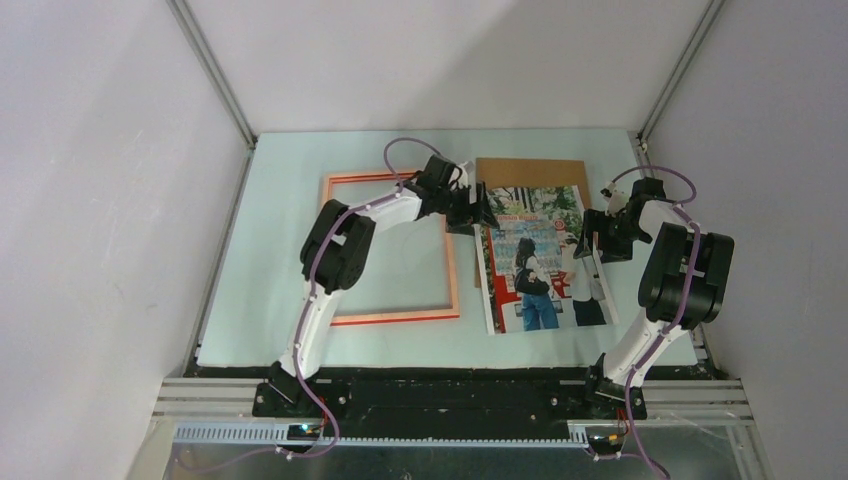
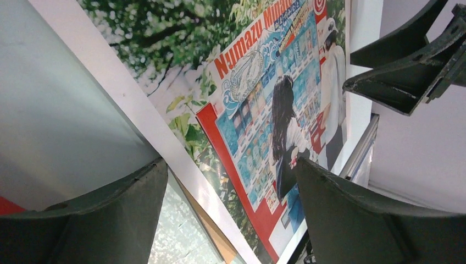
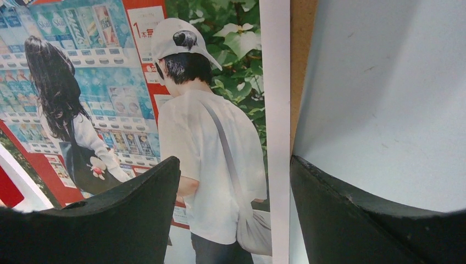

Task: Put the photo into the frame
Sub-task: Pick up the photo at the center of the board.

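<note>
Step in hand: judged to be the pick-up of the photo (image 1: 540,265). Both arms are at its edges, nothing is gripped, and it is not yet in the frame (image 1: 395,319).
Photo: lies picture side up on the table (image 1: 270,300), right of centre. Its 12 o'clock end overlaps a brown backing board (image 1: 530,170), which shows past that end.
Frame: lies flat at the photo's 9 o'clock, just beside it. Its opening shows only bare table.
Left gripper (image 1: 482,212): sits at the photo's 10 o'clock edge. The jaws are spread wide with the white border running between them, and they hold nothing.
Right gripper (image 1: 588,243): sits at the photo's 2 o'clock edge. The jaws are well apart, straddling the border and a sliver of the board, and they hold nothing.
Contact: you cannot tell from the wrist views whether any fingertip touches the paper.
Next move: you need one jaw under the thin edge and one over it, closing on the paper alone and not on the board beneath. Then carry the print toward 9 o'clock and square it to the opening.
Risk: a flat sheet gives little to grab. It may slide, or crease if the two sides lift unevenly.
</note>
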Robot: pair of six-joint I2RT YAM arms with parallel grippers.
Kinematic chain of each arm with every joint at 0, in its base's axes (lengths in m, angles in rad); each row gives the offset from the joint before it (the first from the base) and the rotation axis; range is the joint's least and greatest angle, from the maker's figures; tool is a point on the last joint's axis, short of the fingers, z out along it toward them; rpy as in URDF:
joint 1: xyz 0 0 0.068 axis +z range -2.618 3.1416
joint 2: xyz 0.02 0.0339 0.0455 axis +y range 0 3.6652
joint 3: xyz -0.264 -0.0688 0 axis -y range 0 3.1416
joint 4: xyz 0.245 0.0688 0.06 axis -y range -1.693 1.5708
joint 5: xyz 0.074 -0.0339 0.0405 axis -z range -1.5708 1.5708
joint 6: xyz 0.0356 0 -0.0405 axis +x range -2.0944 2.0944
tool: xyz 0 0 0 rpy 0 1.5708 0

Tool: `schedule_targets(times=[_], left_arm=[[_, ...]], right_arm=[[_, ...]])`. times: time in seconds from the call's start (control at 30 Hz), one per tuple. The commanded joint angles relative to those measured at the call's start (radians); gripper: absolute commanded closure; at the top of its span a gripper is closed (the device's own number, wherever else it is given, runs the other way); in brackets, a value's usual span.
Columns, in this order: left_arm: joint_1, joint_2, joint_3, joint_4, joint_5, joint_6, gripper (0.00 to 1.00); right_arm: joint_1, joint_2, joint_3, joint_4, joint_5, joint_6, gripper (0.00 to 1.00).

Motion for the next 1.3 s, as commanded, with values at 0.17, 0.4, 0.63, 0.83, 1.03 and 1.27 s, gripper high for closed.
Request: schedule_targets(times=[0.17, 0.4, 0.63, 0.83, 1.03, 1.27], left_arm=[[-0.016, -0.136, -0.105, 0.130, 0.127, -0.051, 0.12], [-0.016, -0.173, -0.129, 0.148, 0.116, -0.056, 0.11], [-0.019, -0.186, -0.141, 0.157, 0.106, -0.061, 0.10], [-0.023, -0.198, -0.156, 0.157, 0.090, -0.050, 0.09], [-0.025, -0.196, -0.168, 0.157, 0.075, -0.044, 0.08], [-0.041, -0.164, -0.145, 0.157, 0.096, -0.049, 0.08]], right_arm=[[0.024, 0.037, -0.011, 0.012, -0.026, 0.020, 0.23], [0.024, 0.037, -0.011, 0.010, -0.023, 0.022, 0.23], [0.025, 0.037, -0.011, 0.010, -0.020, 0.021, 0.23], [0.026, 0.038, -0.011, 0.010, -0.020, 0.020, 0.23], [0.027, 0.036, -0.011, 0.010, -0.019, 0.020, 0.23], [0.028, 0.036, -0.011, 0.011, -0.018, 0.023, 0.23]])
